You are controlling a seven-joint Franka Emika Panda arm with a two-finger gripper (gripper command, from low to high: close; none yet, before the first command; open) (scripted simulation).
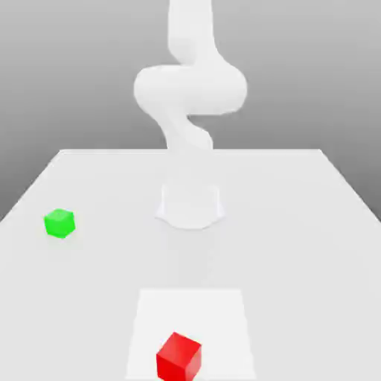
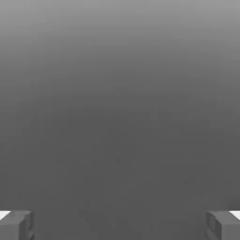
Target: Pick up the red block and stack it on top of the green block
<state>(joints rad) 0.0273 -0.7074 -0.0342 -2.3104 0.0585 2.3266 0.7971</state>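
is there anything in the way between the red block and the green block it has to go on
Nothing visible stands between the red block and the green block; only flat, pale surface lies between them.

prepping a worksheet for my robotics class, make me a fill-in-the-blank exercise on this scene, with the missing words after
1. In the exterior view, the red block lies nearer the camera than the block coloured ____.
2. The green block lies toward the exterior view's ____ side.
3. The fingers of the hand are spread apart, so the hand is ____, not shut.
4. The red block is not yet stacked on top of the ____ block.

Missing words: green; left; open; green
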